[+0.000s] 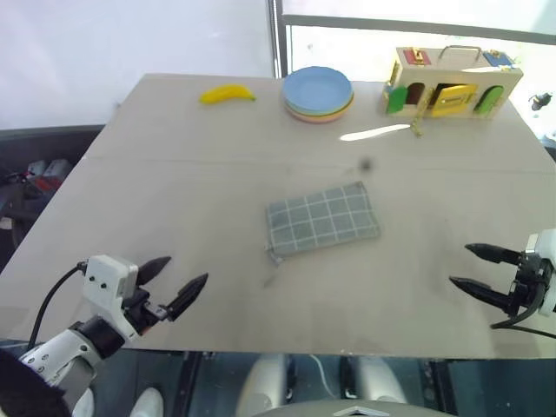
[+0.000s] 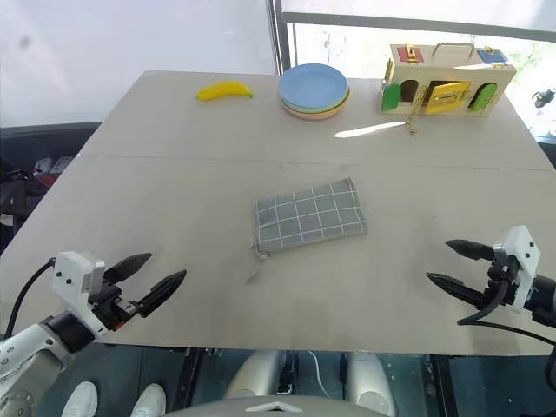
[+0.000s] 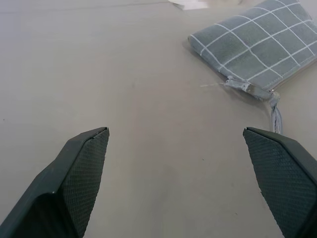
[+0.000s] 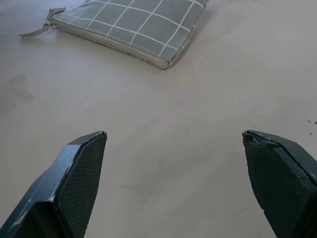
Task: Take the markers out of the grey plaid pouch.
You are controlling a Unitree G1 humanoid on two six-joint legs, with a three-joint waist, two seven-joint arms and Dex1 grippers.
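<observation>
Pouch (image 1: 322,218) of soft grey cloth with thin white squares lies flat and zipped in the middle of the smooth tan table (image 1: 174,174). Left gripper (image 1: 175,282) and right gripper (image 1: 474,268) sit near the front edge, one on each side, both spread wide and holding nothing, well apart from the pouch. Far back sit a yellow banana (image 1: 228,94), round stacked plates (image 1: 318,93) and a wooden box (image 1: 452,82).

Left wrist view: bumpy black fingers (image 3: 81,173) stand wide, with the pouch ahead, its pull (image 3: 275,111) nearest.

Right wrist view: the pouch's long zipper edge faces the wide fingers (image 4: 74,183), not touching.
</observation>
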